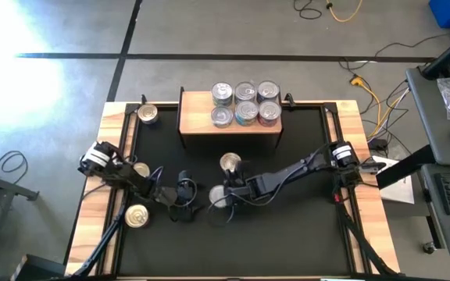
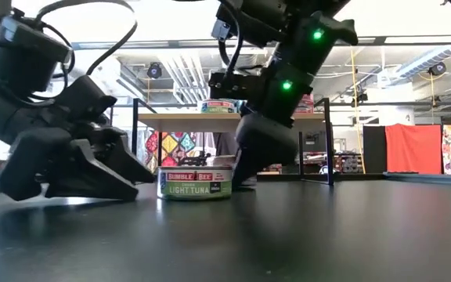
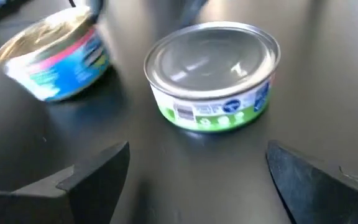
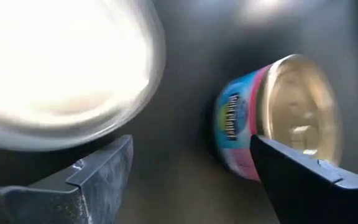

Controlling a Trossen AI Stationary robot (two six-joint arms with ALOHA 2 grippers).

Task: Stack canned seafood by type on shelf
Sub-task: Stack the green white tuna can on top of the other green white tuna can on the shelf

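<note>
Shelf (image 1: 198, 109): light-wood platform at 12 o'clock on the black tabletop (image 1: 303, 218), its left part bare.
Tins on shelf (image 1: 245, 103): six silver-lidded tins in two rows of three, packed close on the right part of the shelf.
Corner tin (image 1: 148, 115): stands alone on the tabletop at about 10 o'clock, just left of the shelf.
Left-side tins: one tin (image 1: 140, 169) close against the left arm at 9 o'clock; another, gold-topped tin (image 1: 137, 216) nearer 8 o'clock, apart from the first.
Green tuna tin (image 3: 212, 76): upright near the middle of the tabletop, silver lid up, green and white label; in the low view (image 2: 195, 181) its label reads light tuna.
Blue-and-pink tin (image 4: 277, 118): near the tabletop's centre, gold lid; in the left wrist view (image 3: 53, 57) it looks tilted, though blur makes that uncertain.
Centre tin (image 1: 230, 162): the blue-and-pink one, just beyond the right arm toward the shelf.
Left gripper (image 1: 184, 193): low over the tabletop left of centre, jaws wide apart and holding nothing, the green tuna tin ahead of the gap, not touching.
Right gripper (image 1: 223, 195): low at centre, jaws spread wide with nothing gripped; the blue-and-pink tin lies ahead of the gap, near one fingertip.
</note>
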